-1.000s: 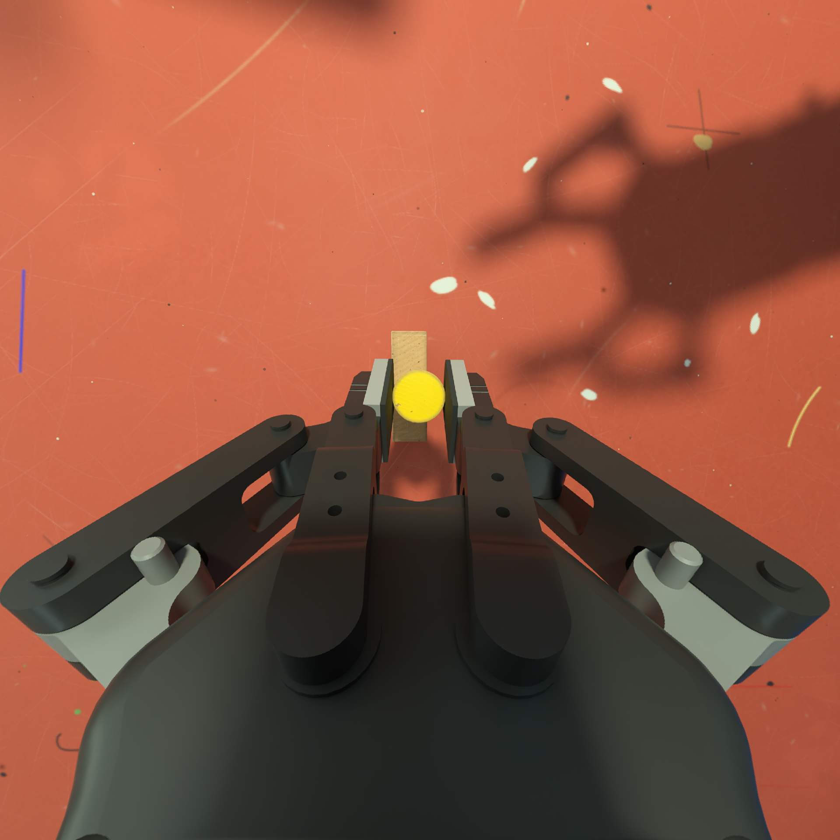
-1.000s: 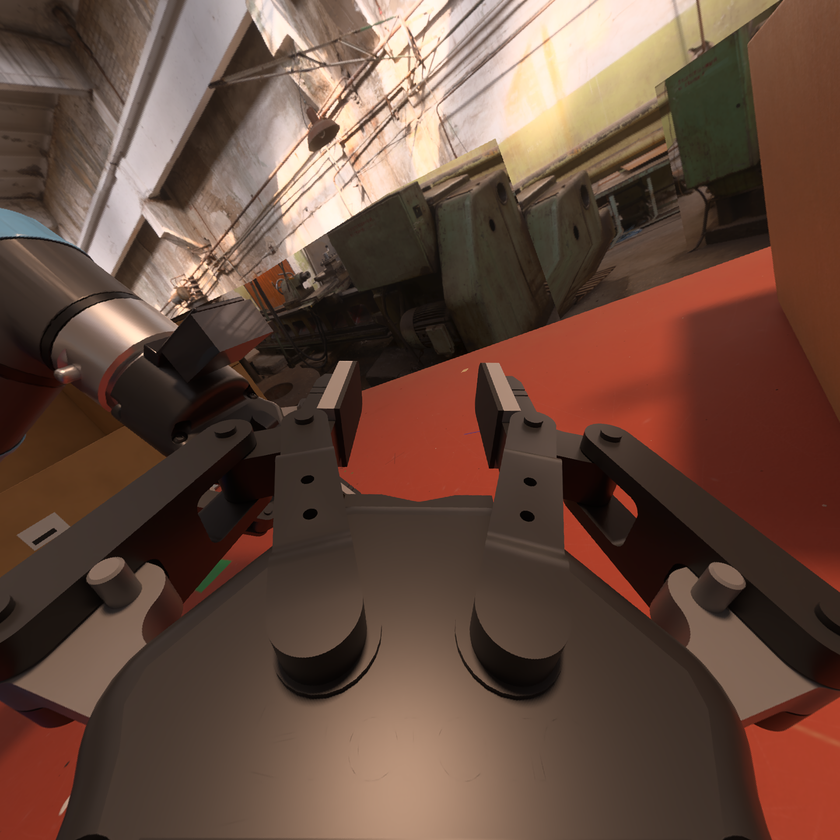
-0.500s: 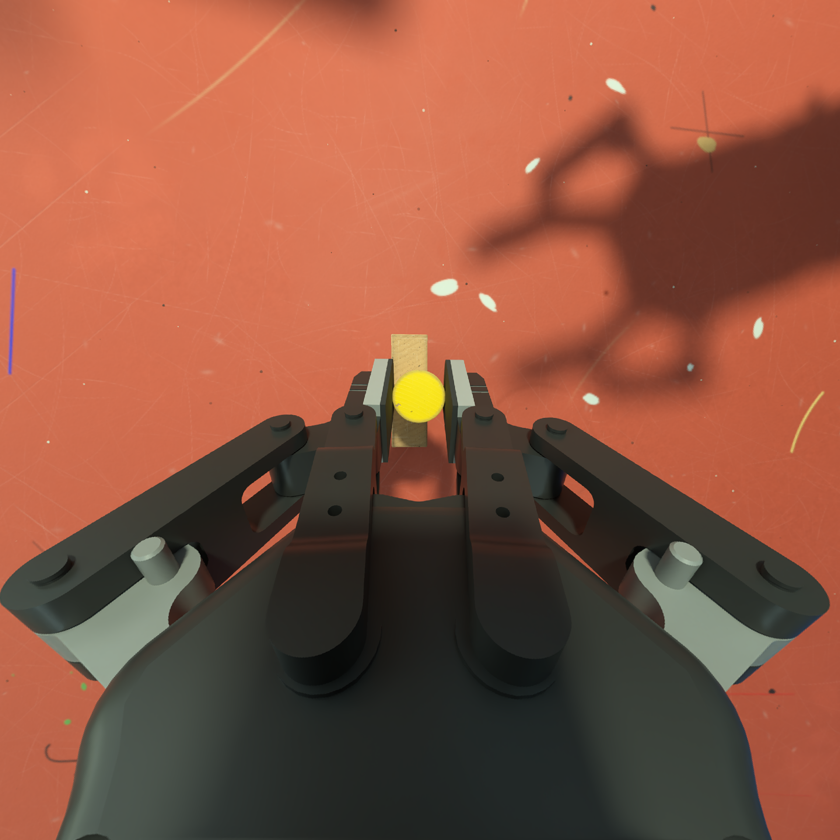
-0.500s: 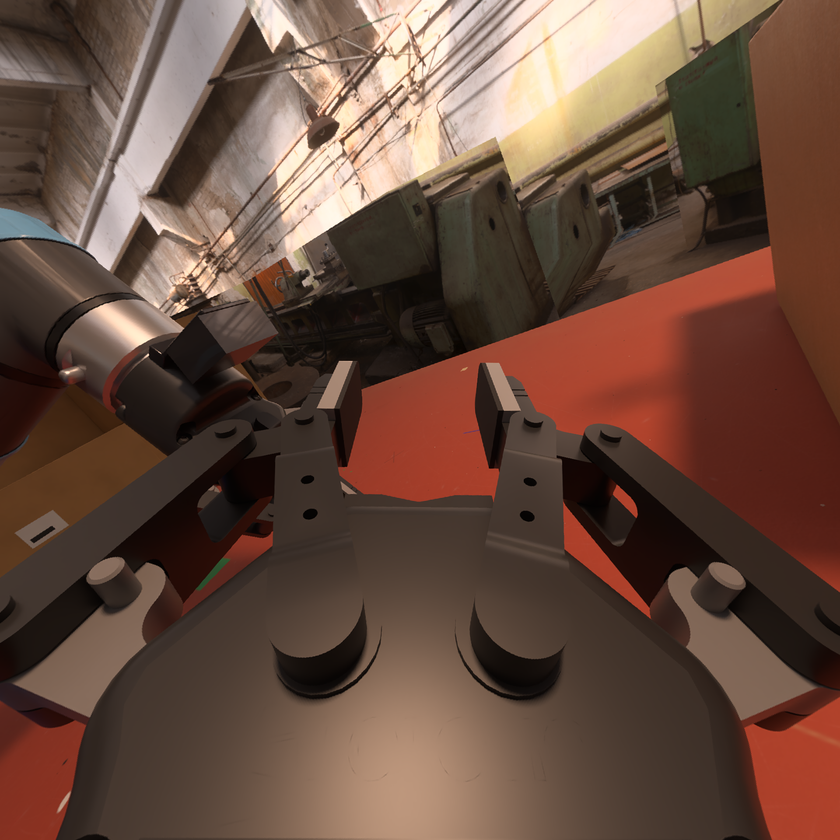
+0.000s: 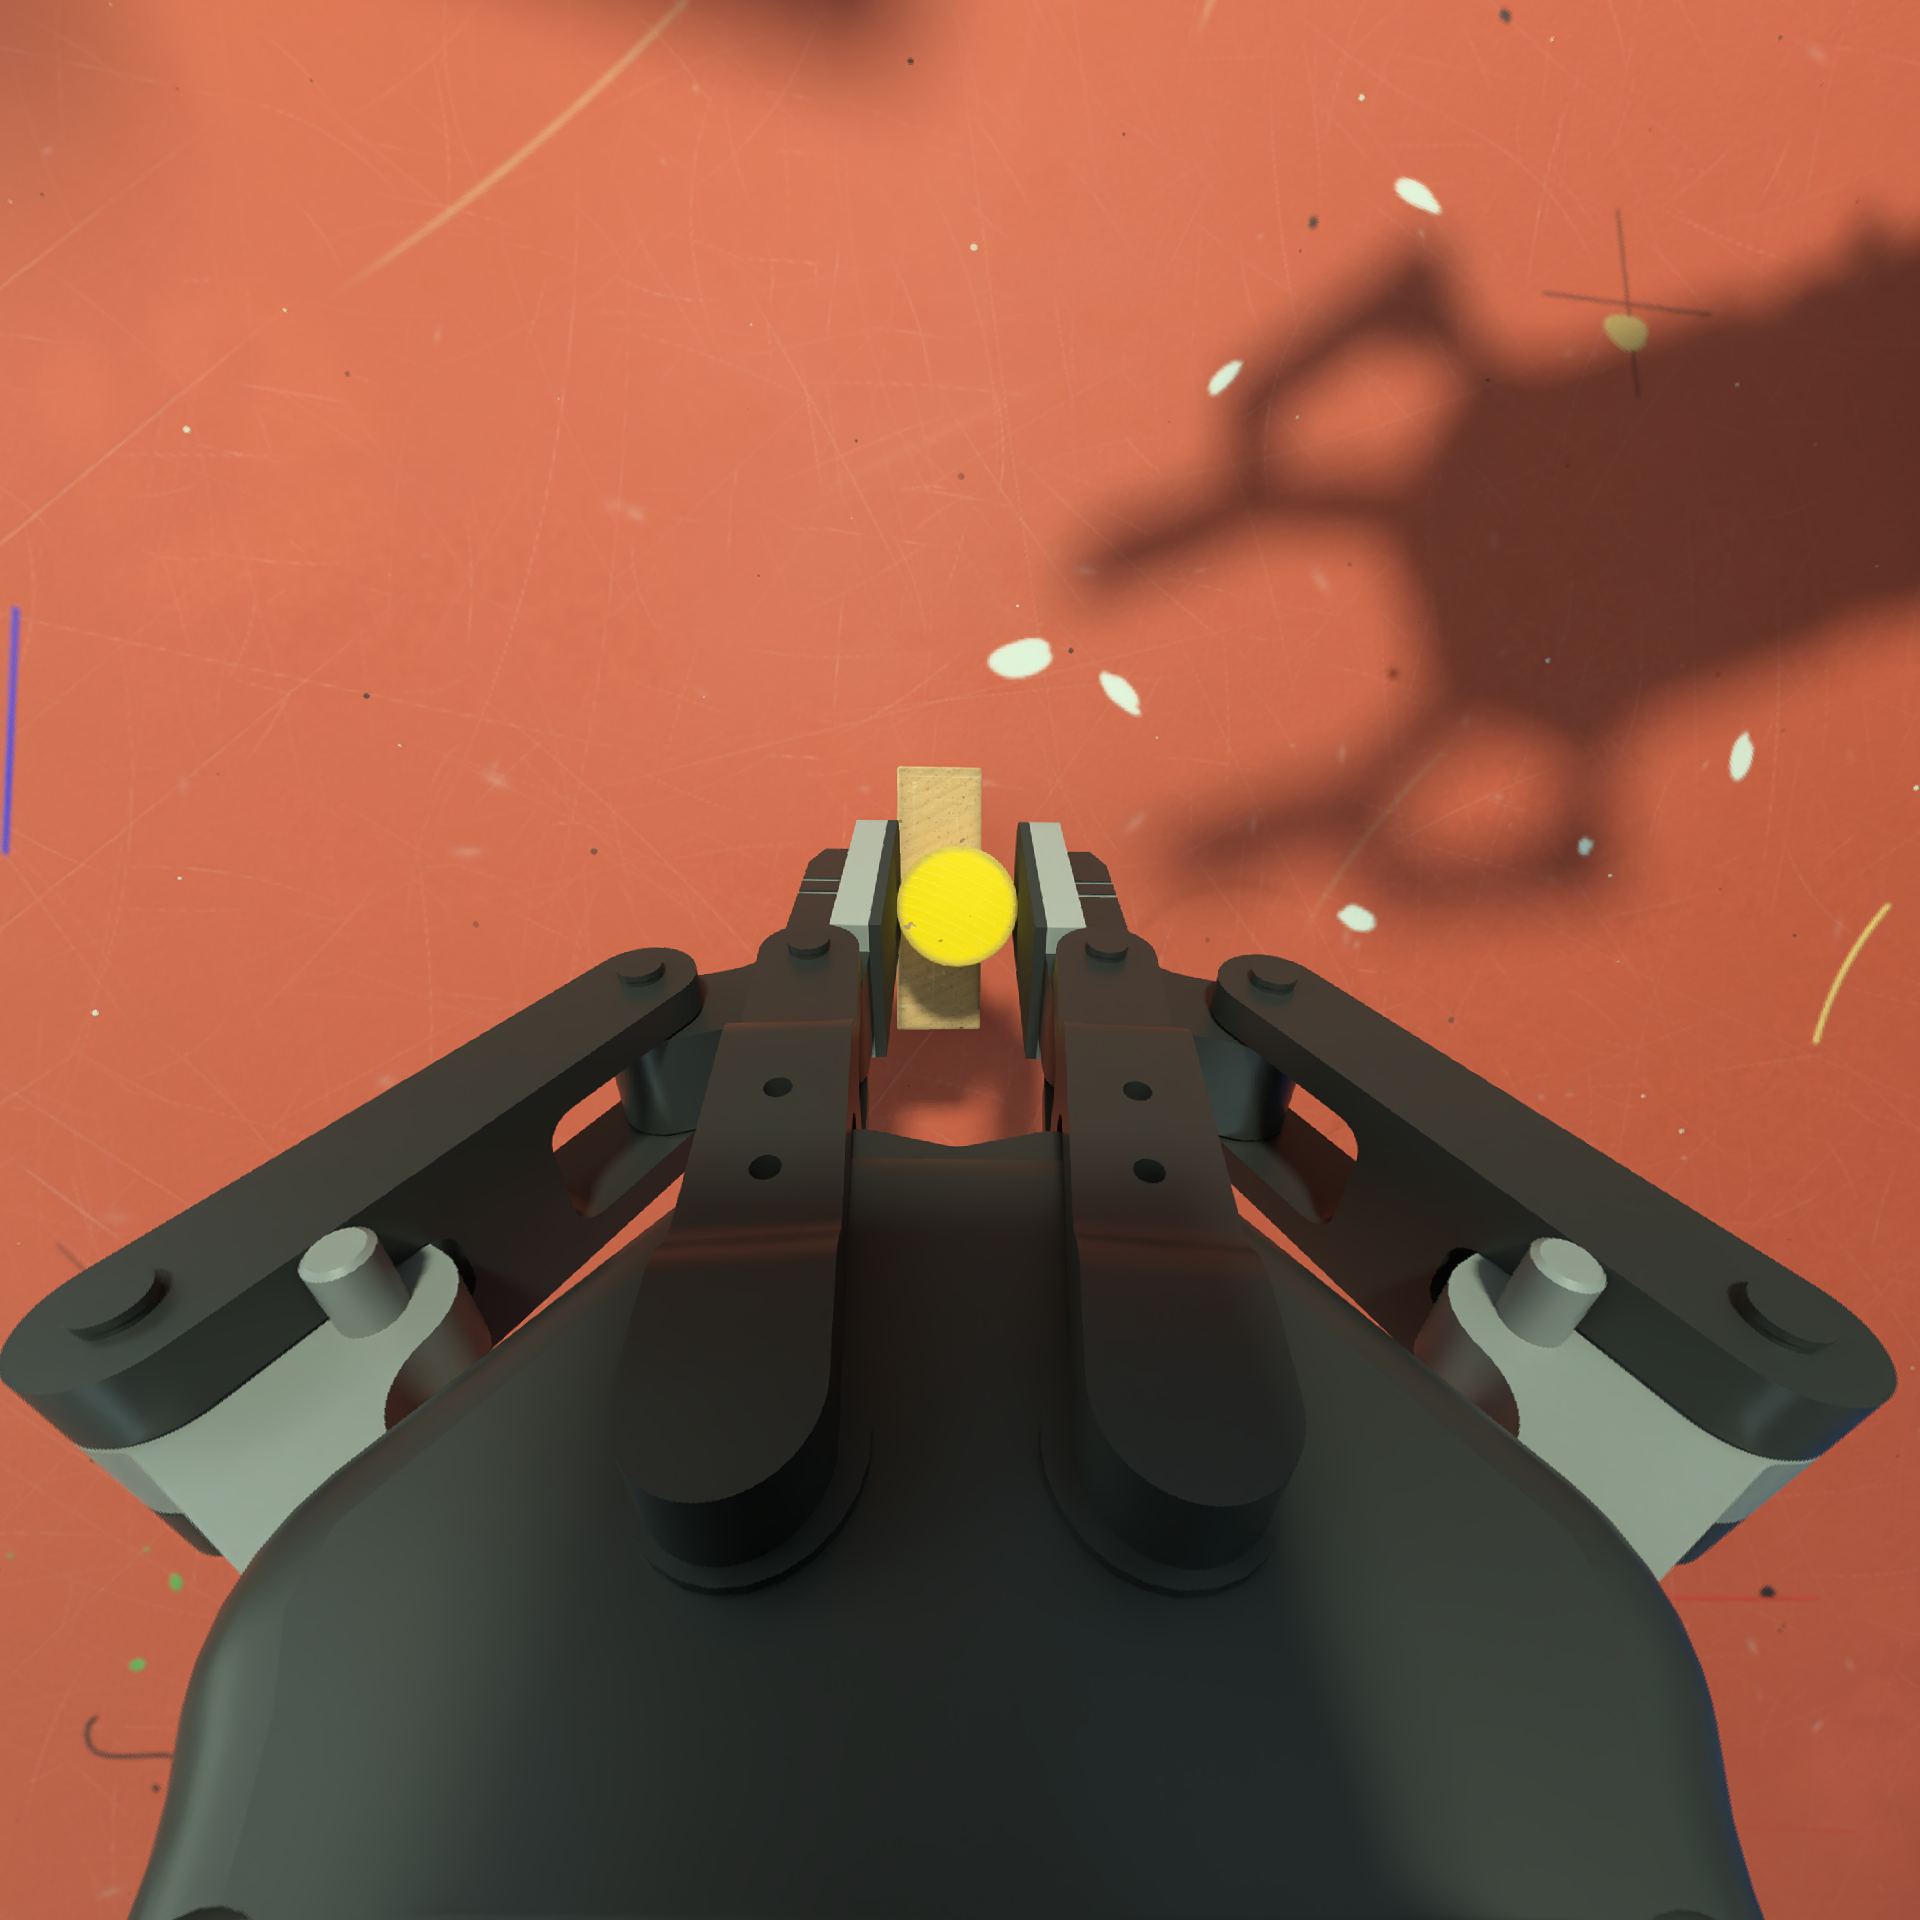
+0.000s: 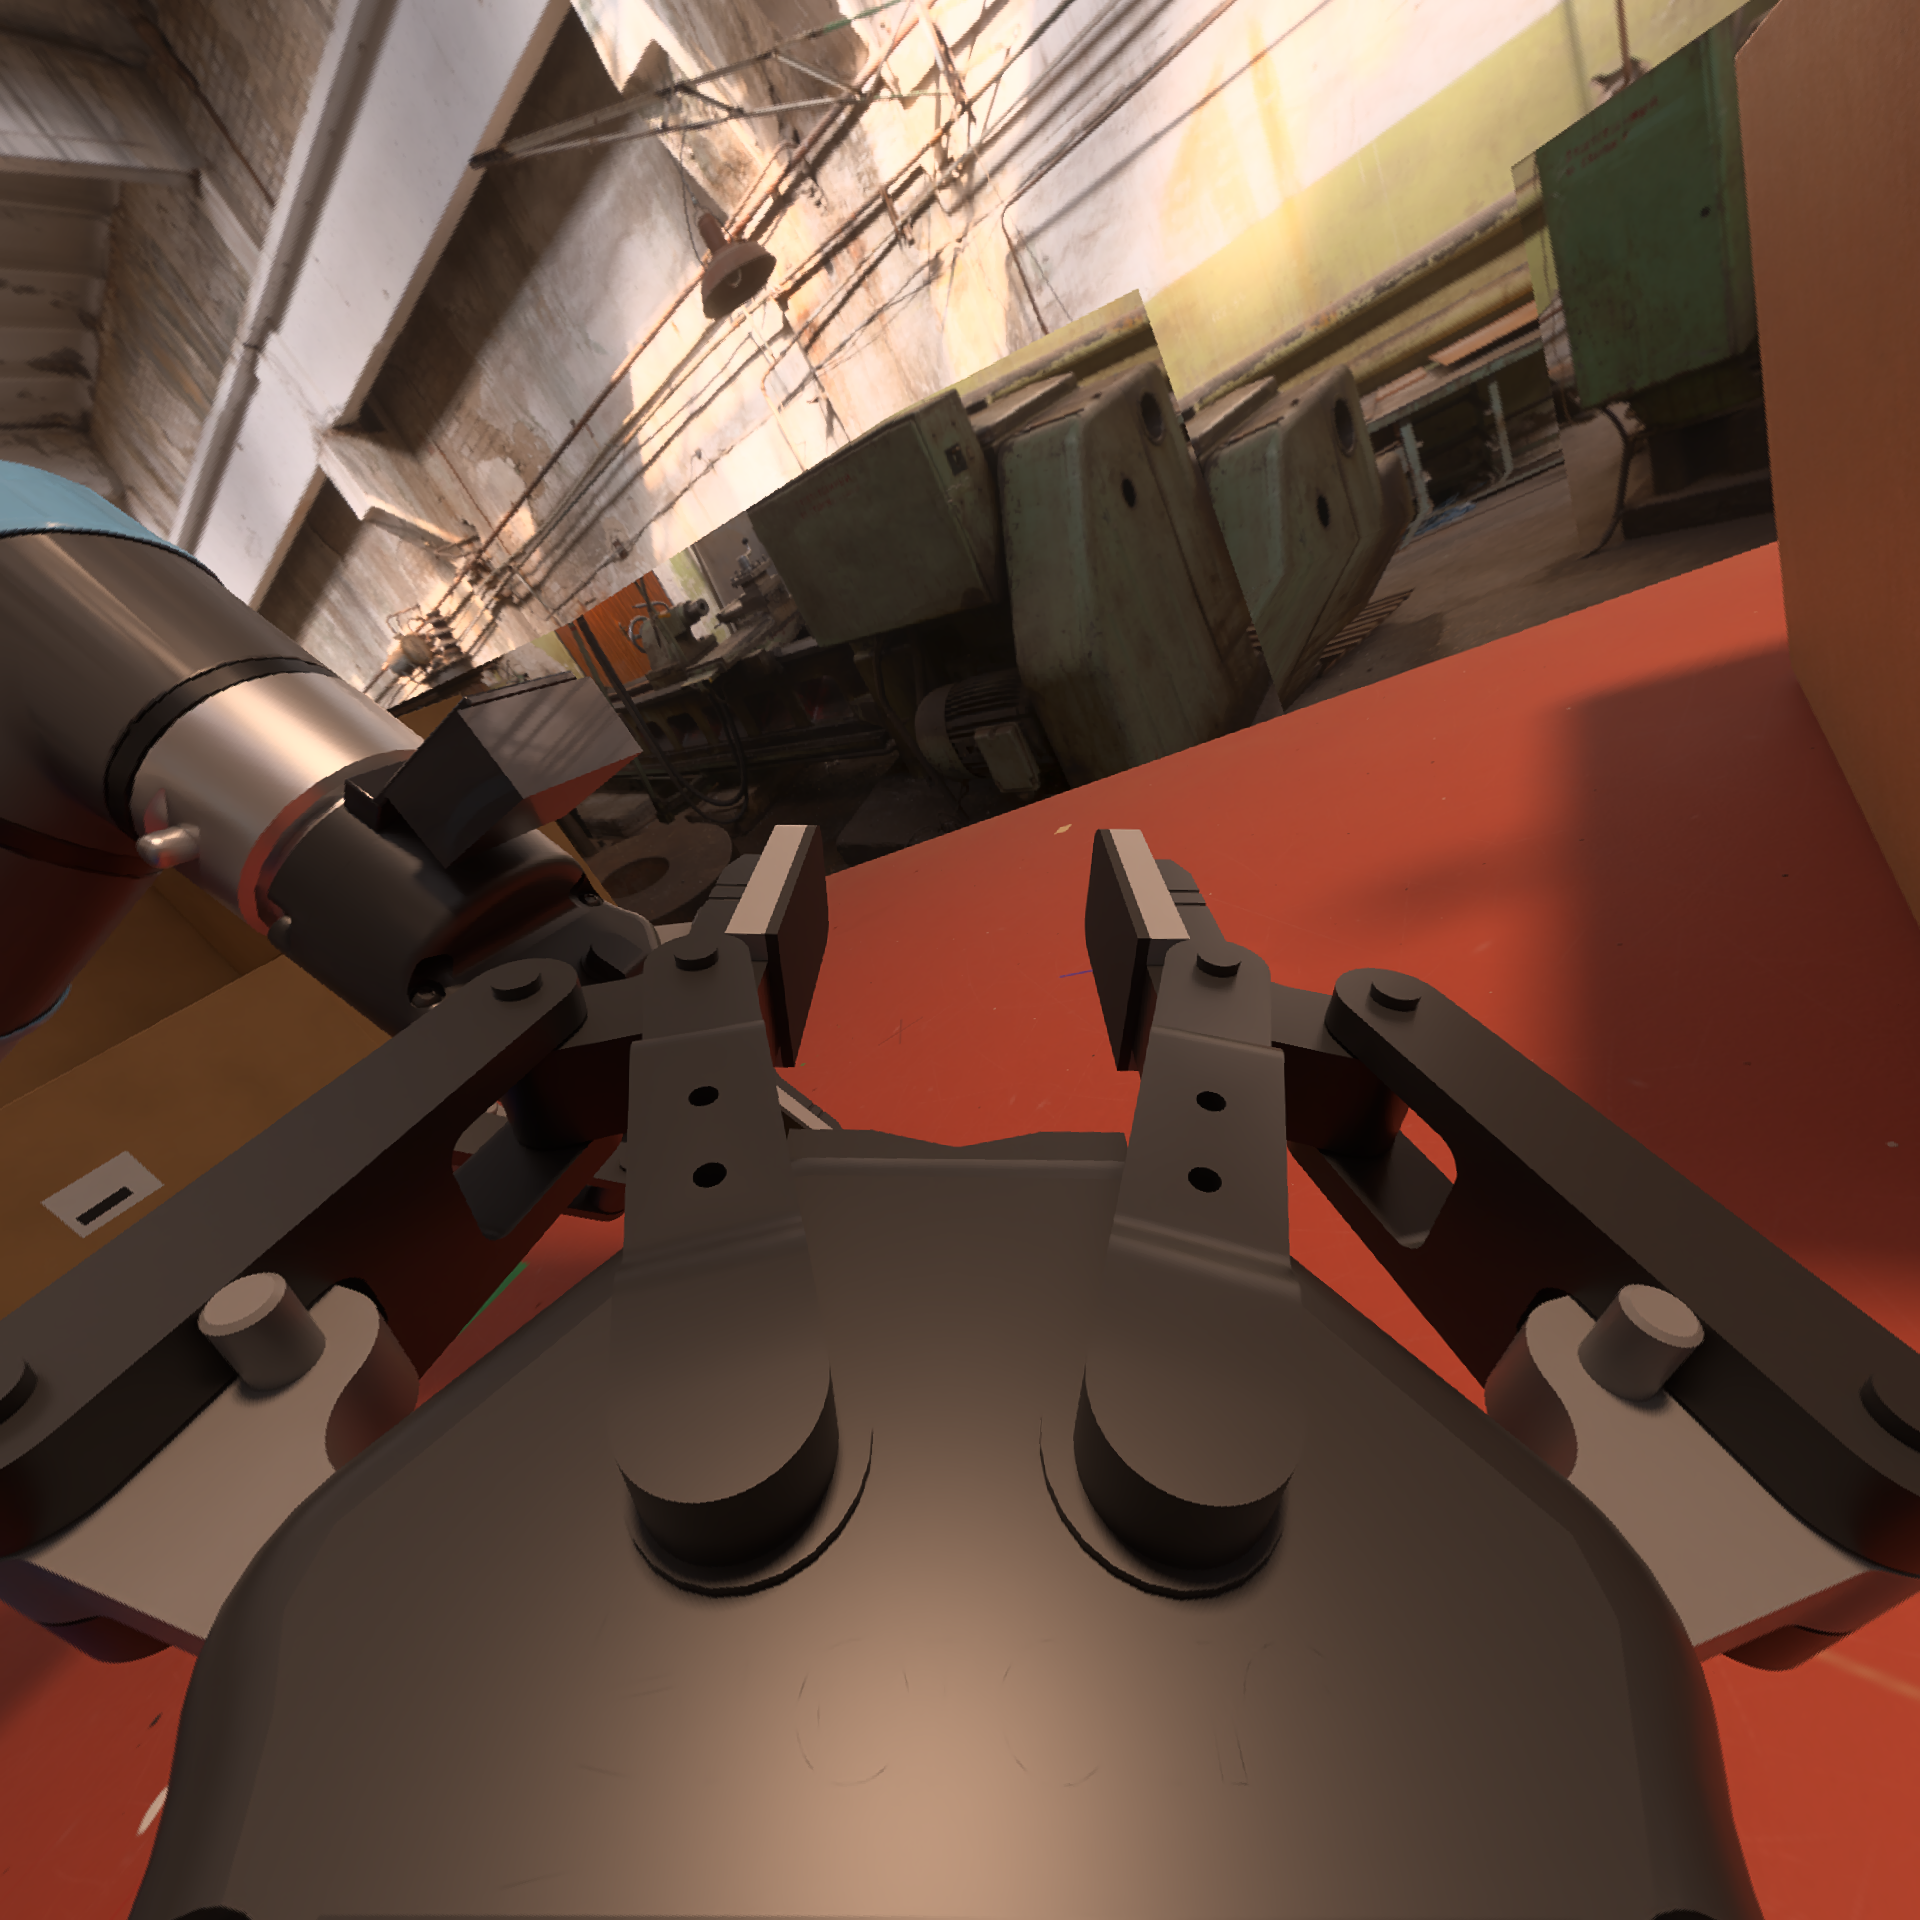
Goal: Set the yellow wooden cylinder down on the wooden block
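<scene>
— Between the left gripper [image 5: 956, 914]'s pads, the yellow wooden cylinder [image 5: 956, 906] shows end-on, right over the wooden block [image 5: 938, 805] on the red table [image 5: 520, 520].
— Gripped?
— The pads hug both sides; it seems clamped. Whether it rests on the block, I can't tell.
— What's left?
— Likely lowering and letting go. The right gripper [image 6: 956, 925] hangs spread, empty.

Below me I see a scuffed red-orange surface [image 5: 520, 520], flecked with pale spots. A wooden block [image 5: 938, 800] lies flat on it. On my right view, a tall brown box [image 6: 1849, 416] stands on it.
</scene>
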Controlling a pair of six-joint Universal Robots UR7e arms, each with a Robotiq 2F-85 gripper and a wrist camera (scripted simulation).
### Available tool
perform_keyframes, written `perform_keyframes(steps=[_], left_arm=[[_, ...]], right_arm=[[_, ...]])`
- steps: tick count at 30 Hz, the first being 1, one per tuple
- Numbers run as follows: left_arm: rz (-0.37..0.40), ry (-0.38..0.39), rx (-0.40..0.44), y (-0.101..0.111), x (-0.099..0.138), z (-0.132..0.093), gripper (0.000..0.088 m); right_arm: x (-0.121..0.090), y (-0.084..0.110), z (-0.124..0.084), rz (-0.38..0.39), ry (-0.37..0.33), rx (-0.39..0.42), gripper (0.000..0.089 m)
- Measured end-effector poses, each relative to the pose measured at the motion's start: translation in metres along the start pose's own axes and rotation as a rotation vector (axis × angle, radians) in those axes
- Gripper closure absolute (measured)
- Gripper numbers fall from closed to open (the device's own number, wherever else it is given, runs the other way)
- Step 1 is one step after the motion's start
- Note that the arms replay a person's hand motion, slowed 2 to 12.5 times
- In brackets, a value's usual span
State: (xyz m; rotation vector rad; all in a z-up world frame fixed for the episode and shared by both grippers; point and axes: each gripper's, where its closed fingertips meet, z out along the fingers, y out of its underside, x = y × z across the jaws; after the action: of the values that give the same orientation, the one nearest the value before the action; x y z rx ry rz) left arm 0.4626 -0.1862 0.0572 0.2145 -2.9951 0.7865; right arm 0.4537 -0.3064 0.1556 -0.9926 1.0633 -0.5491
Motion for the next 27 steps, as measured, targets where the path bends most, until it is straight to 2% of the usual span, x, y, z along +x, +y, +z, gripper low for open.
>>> perform_keyframes(steps=[19, 27], left_arm=[[-0.01, 0.003, 0.01, -0.002, -0.003, 0.001, 0.0683], [-0.011, 0.008, 0.004, 0.0, -0.002, 0.002, 0.065]], right_arm=[[0.004, 0.011, 0.004, 0.003, 0.0, -0.051, 0.0431], [0.006, 0.017, 0.005, 0.004, 0.002, -0.079, 0.0425]])
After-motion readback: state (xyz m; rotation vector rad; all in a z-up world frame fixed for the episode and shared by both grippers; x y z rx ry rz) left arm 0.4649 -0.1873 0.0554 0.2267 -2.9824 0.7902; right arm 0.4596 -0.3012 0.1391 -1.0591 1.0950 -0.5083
